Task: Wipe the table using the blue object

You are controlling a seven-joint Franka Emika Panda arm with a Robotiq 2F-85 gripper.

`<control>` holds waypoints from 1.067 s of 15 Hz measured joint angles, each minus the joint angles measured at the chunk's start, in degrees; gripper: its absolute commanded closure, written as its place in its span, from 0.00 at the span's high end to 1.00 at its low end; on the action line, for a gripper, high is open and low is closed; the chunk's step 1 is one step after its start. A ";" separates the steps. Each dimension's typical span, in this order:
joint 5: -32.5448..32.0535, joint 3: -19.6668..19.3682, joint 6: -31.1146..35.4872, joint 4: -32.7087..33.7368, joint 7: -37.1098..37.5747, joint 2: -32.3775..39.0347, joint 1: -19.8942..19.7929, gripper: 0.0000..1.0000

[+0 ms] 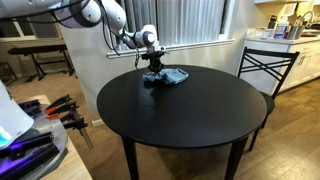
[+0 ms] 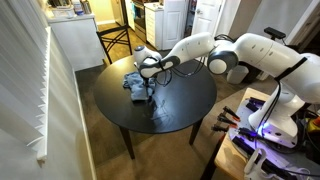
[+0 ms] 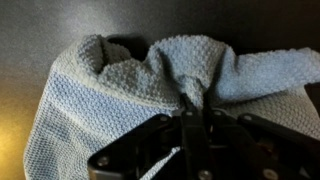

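Blue-grey waffle cloth (image 3: 120, 90), one only, lies bunched near the rim of the round black table (image 1: 185, 115) (one table, one arm). The hand (image 3: 196, 108) is clenched on a fold of it. The grasp looks made; the next move probably calls for pressing down and dragging the cloth across the top.

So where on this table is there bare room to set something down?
Nearly all of the round table is bare: in an exterior view, the stretch from the blue cloth to the near rim, and the side toward the chair. Only the far edge is crowded, where the claw grips the cloth.
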 measured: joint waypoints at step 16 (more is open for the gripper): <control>-0.21 -1.58 7.11 -12.91 0.03 -4.02 -0.76 0.03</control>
